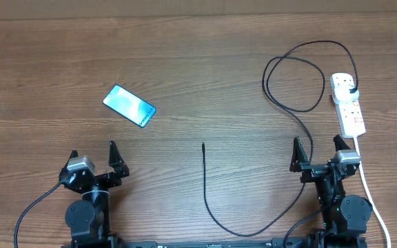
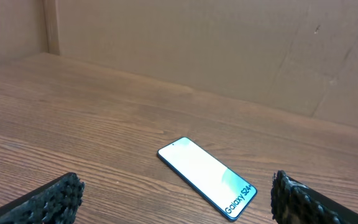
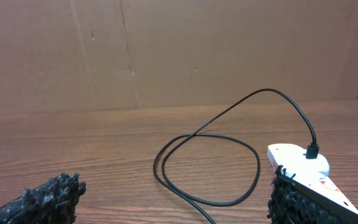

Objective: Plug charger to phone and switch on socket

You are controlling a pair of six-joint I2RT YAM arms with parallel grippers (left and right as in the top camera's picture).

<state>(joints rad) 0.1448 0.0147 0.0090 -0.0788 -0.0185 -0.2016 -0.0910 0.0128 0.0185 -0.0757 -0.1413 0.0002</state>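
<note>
There are two tools, one phone, one charger and one power strip on the wooden surface (image 1: pixel 198 62). The left tool (image 1: pixel 93 153) sits at the near edge toward the left corner, its two fingers spread wide with nothing between them. The right tool (image 1: pixel 316 148) sits at the near edge toward the right corner, spread just as wide and also empty. The single phone (image 1: pixel 129 105) lies flat and at a slant in the left half of the surface, screen up and glowing pale blue, beyond the left tool and apart from it. The one white power strip (image 1: pixel 350 110) lies along the right edge, and its white cord (image 1: pixel 371 193) runs back to the near edge. The one black charger (image 1: pixel 205 176) has its plug (image 3: pixel 312 150) seated in the strip's far end. Its cable makes a loop left of the strip, passes the right tool and curves along the near edge. The bare connector tip (image 1: pixel 203 145) rests near the middle of the surface, well apart from the phone.
</note>
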